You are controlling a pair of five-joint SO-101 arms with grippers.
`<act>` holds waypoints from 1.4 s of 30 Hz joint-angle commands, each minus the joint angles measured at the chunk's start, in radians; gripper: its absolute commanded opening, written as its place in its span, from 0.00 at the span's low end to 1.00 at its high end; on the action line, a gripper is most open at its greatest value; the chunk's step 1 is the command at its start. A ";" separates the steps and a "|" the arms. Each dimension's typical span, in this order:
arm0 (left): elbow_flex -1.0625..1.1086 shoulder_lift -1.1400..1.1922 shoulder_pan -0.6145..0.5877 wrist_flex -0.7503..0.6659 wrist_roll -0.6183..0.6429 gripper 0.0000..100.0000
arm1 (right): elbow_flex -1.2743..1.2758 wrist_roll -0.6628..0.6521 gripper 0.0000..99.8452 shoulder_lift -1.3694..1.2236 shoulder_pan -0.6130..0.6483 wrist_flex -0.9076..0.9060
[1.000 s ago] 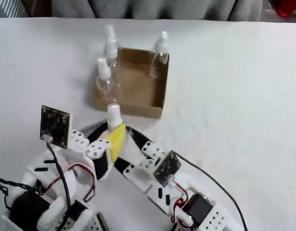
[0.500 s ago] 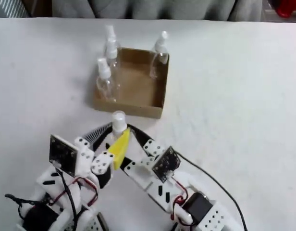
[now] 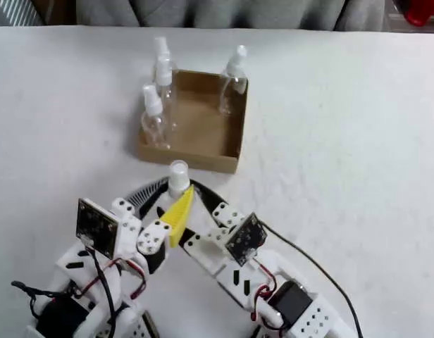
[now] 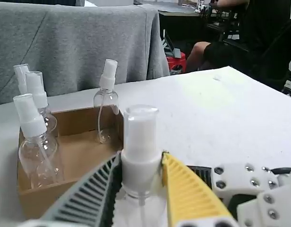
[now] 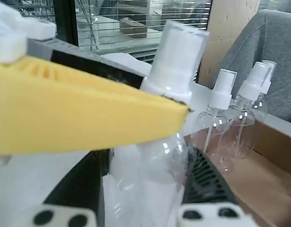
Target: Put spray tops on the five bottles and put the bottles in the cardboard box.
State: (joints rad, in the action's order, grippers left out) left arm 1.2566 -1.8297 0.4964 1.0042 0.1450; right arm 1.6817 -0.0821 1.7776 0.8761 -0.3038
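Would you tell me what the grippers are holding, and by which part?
Both hold one bottle: the left gripper clamps the collar of its spray top, the right gripper grips the clear body below.

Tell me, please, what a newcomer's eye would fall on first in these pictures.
First, the two arms meeting just in front of the cardboard box: the left gripper, with its bright yellow finger, pinches the white spray top, while the right gripper clasps the clear bottle below it. Next, the four topped bottles standing in the box, three along one side and one at the far opposite corner.
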 commanded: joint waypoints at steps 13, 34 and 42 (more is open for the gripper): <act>-0.031 0.004 -0.062 0.009 -0.011 0.25 | 0.009 0.006 0.01 0.022 -0.008 0.016; -0.423 0.002 -0.062 0.361 -0.091 0.24 | 0.009 0.006 0.01 0.022 -0.056 0.018; -0.442 0.002 -0.062 0.411 -0.084 0.24 | 0.000 0.006 0.01 0.022 -0.140 0.038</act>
State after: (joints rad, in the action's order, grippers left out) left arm 0.8347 -1.8282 0.4396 1.4185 0.0667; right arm 1.6817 -0.0806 1.7822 0.7779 -0.2961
